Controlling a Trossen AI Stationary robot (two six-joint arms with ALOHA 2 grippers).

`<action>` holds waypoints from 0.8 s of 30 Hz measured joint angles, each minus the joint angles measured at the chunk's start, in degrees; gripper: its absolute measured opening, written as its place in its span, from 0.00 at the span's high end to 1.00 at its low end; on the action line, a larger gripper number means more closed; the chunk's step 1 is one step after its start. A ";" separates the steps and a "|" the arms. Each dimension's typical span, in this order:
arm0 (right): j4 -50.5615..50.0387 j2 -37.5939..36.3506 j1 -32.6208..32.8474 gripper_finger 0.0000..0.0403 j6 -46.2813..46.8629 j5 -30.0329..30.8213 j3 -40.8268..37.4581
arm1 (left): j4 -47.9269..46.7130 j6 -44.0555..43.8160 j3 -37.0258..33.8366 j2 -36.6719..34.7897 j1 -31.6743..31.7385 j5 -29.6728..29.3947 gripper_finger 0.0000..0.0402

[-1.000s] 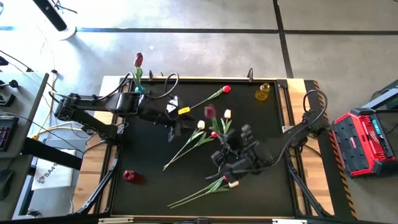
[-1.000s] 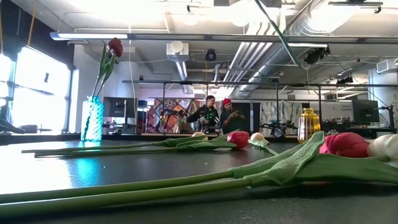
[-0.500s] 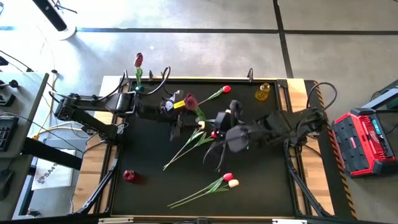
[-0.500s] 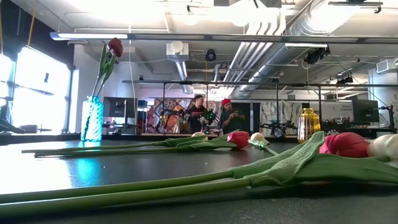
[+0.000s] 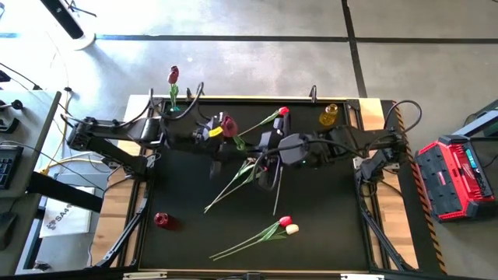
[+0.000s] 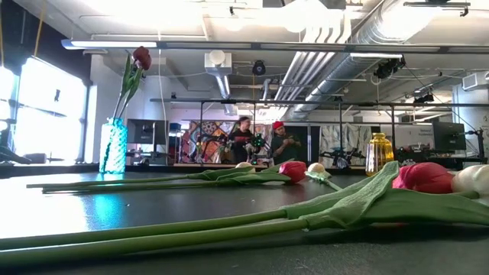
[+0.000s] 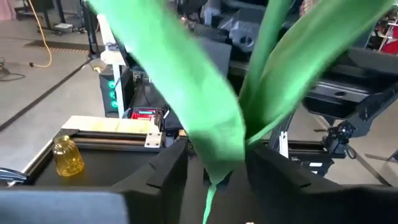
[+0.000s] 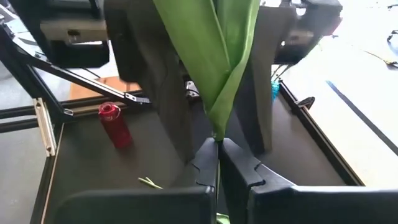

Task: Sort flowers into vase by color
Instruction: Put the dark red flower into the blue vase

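Above the counter (image 5: pixel 327 233), the dark pink tulip (image 5: pixel 228 124) hangs between both arms, its stem pinched in the closed right pincer (image 8: pixel 217 163) while the half-open left pincer (image 7: pixel 216 163) brackets its leaves.

We see one dark pink tulip (image 5: pixel 227 124) raised off the worktop (image 5: pixel 327 233) between the two arms, its head near the left claw (image 5: pixel 222 140) and its green leaves fanned out; the right claw (image 8: pixel 217 155) pinches its stem, while the left claw's fingers seem to flank the leaves. A dark red tulip (image 5: pixel 173 75) stands upright in the teal vase (image 6: pixel 114 145) at the far left corner. Red and cream tulips (image 5: pixel 249 173) lie flat mid-worktop, a red one (image 5: pixel 282 112) near the yellow vase (image 5: pixel 328 115), a red-and-cream pair (image 5: pixel 286 225) nearer the front.
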 joint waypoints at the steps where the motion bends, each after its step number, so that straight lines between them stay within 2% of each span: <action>1: -0.07 -0.01 -0.03 1.00 -0.02 -0.18 0.00 | -0.01 0.03 0.00 -0.45 0.00 -0.37 0.69; 12: 2.26 -0.11 -0.01 1.00 -1.93 -1.44 -0.04 | -0.12 2.49 0.00 -3.04 0.19 0.69 0.96; 17: 2.46 -0.11 -1.05 1.00 2.59 -1.33 -0.09 | -0.45 2.35 0.02 -3.11 0.19 1.05 0.98; 21: -2.02 -0.11 -1.96 0.95 8.61 4.05 -0.09 | -5.56 1.96 0.01 -4.24 0.39 -3.51 0.99; 24: -9.59 -0.28 -2.65 0.87 18.88 9.45 -0.09 | -12.16 0.13 0.00 -6.77 1.39 -7.33 1.00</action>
